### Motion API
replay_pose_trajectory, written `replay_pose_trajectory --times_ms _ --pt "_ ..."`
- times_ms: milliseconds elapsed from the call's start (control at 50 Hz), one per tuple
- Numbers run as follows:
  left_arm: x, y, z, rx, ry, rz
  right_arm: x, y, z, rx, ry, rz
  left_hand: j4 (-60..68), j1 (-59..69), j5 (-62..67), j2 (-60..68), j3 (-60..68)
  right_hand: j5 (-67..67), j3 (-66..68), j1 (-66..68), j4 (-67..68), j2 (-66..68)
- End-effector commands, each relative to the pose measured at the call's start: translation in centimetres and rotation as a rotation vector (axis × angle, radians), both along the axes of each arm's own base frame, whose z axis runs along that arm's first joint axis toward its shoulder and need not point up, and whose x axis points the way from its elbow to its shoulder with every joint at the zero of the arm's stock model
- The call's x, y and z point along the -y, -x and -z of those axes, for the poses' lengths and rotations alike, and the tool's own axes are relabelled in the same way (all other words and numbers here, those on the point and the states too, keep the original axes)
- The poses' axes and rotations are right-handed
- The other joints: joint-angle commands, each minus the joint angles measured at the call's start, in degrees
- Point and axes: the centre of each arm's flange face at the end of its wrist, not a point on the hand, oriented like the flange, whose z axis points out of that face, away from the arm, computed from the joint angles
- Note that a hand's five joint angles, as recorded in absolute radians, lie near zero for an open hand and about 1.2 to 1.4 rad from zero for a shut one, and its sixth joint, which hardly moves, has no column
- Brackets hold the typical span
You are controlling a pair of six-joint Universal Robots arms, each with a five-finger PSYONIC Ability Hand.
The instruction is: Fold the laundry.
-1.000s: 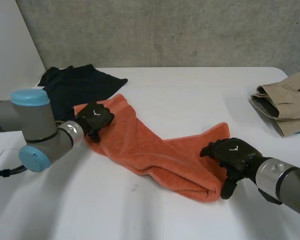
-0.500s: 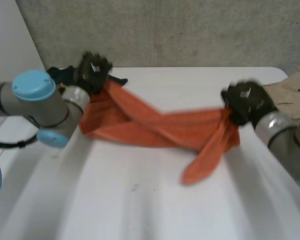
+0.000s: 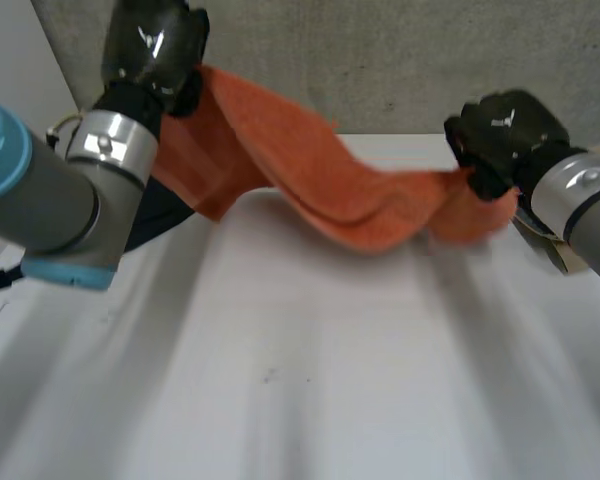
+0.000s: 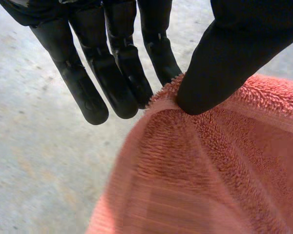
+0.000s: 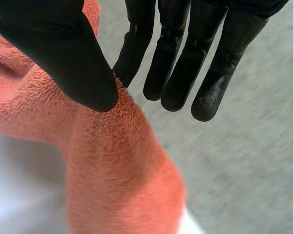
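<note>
The orange towel point(image 3: 325, 185) hangs clear of the table point(image 3: 280, 360), strung between the two hands over the far half. It is bunched into a loose band that slopes from high at the left to lower at the right, with a sag near the middle, and no part of it touches the table.

The left hand point(image 3: 152, 45) holds one end high above the far left corner, in front of the grey wall point(image 3: 380, 60). In the left wrist view its thumb point(image 4: 219, 63) presses the towel's edge against the side of the nearest finger. The fingers point(image 4: 112, 78) are straight and close together, and the others stand free of the cloth. The towel falls away below the thumb in a broad fold.

The right hand point(image 3: 500, 130) holds the other end above the far right part of the table, lower than the left hand. In the right wrist view its thumb point(image 5: 63, 53) pinches the towel against the nearest of its straight, close-set fingers point(image 5: 185, 63). The cloth hangs below the pinch as a thick, rounded roll.

A dark cloth point(image 3: 165, 215) lies on the table near the far left corner, partly hidden behind the left arm point(image 3: 50, 200). A bit of beige cloth point(image 3: 542, 245) shows at the right edge, just beside the right arm point(image 3: 585, 205).
</note>
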Motion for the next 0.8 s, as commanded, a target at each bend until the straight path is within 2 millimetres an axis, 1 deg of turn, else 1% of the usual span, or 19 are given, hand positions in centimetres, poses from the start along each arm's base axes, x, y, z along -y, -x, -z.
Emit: replay_pose_trajectory --times_ms 20,80,120,180,200,260,300,320,340,360,400,440,500,540,560,580,620,720,800 --pt "-4.0 -1.4 0.3 0.023 -0.050 0.008 -2.2 0.8 -0.6 -0.111 -0.088 -0.009 11.36 14.68 14.27 11.38 11.75 14.14 12.41 23.56 12.02 12.62" --pt "-5.7 -2.0 -0.1 0.024 -0.060 0.015 -2.8 1.2 -1.3 -0.158 -0.087 -0.008 11.36 14.68 14.27 11.38 11.75 14.14 12.41 23.56 12.02 12.62" --pt "-6.5 -2.2 0.0 0.031 -0.072 0.019 -2.7 1.9 -1.8 -0.197 -0.087 0.008 11.36 14.68 14.27 11.38 11.75 14.14 12.41 23.56 12.02 12.62" --pt "-7.5 -2.3 1.3 0.054 -0.121 0.030 -1.7 2.8 -1.6 -0.223 -0.099 0.034 11.36 14.68 14.27 11.38 11.75 14.14 12.41 23.56 12.02 12.62" --pt "-7.9 -2.1 2.1 0.067 -0.148 0.039 -1.3 2.9 -1.2 -0.228 -0.109 0.038 11.36 14.68 14.27 11.38 11.75 14.14 12.41 23.56 12.02 12.62" --pt "-8.0 -1.9 3.5 0.084 -0.184 0.045 0.8 2.7 1.4 -0.247 -0.175 0.040 11.36 14.68 14.27 11.38 11.75 14.14 12.41 23.56 12.02 12.62" --pt "-7.8 -1.4 5.6 0.116 -0.238 0.054 2.0 2.4 2.9 -0.253 -0.206 0.037 11.36 14.68 14.27 11.38 11.75 14.14 12.41 23.56 12.02 12.62" --pt "-7.7 -1.2 6.1 0.123 -0.250 0.057 3.1 2.0 4.2 -0.259 -0.220 0.035 11.36 14.68 14.27 11.38 11.75 14.14 12.41 23.56 12.02 12.62" --pt "-7.7 -0.9 6.7 0.132 -0.266 0.063 3.8 1.8 4.8 -0.260 -0.221 0.036 11.36 14.68 14.27 11.38 11.75 14.14 12.41 23.56 12.02 12.62" --pt "-7.6 -0.4 7.9 0.147 -0.294 0.073 4.4 1.7 5.5 -0.263 -0.222 0.039 11.36 14.68 14.27 11.38 11.75 14.14 12.41 23.56 12.02 12.62" --pt "-7.4 0.0 9.0 0.161 -0.317 0.077 6.2 1.1 7.3 -0.263 -0.195 0.052 11.36 14.68 14.27 11.38 11.75 14.14 12.41 23.56 12.02 12.62" --pt "-6.8 0.4 10.1 0.172 -0.335 0.080 7.2 0.9 8.6 -0.264 -0.176 0.072 11.36 14.68 14.27 11.38 11.75 14.14 12.41 23.56 12.02 12.62" --pt "-6.1 0.7 10.8 0.179 -0.349 0.077 8.4 0.7 9.9 -0.262 -0.129 0.119 11.36 14.68 14.27 11.38 11.75 12.70 10.97 22.12 10.58 11.18" --pt "-5.2 0.8 11.1 0.175 -0.353 0.061 8.4 0.8 10.0 -0.252 -0.122 0.141 11.36 14.68 14.27 11.38 11.75 -14.75 -16.48 -5.34 -16.88 -16.28" --pt "-5.0 0.8 11.1 0.171 -0.351 0.052 7.8 1.1 10.1 -0.253 -0.138 0.154 11.36 14.68 14.27 11.38 11.75 -39.05 -40.77 -29.63 -41.17 -40.57" --pt "-4.7 0.8 11.1 0.169 -0.351 0.045 7.4 1.2 10.0 -0.252 -0.146 0.156 11.36 14.68 14.27 11.38 11.75 -45.12 -46.84 -35.70 -47.24 -46.64" --pt "-3.8 0.4 10.7 0.156 -0.341 0.013 6.5 1.4 9.6 -0.240 -0.162 0.156 11.36 14.68 14.27 11.38 11.75 -46.02 -47.75 -36.60 -48.14 -47.54" --pt "-2.0 -0.6 9.9 0.131 -0.317 -0.035 2.3 2.4 6.3 -0.152 -0.184 0.140 11.36 14.68 14.27 11.38 11.75 -44.69 -46.41 -35.27 -46.81 -46.21" --pt "-1.4 -0.8 9.4 0.119 -0.301 -0.048 -0.8 2.6 6.0 -0.153 -0.276 0.071 11.36 14.68 14.27 11.38 11.75 -40.66 -42.38 -31.24 -42.78 -42.18"
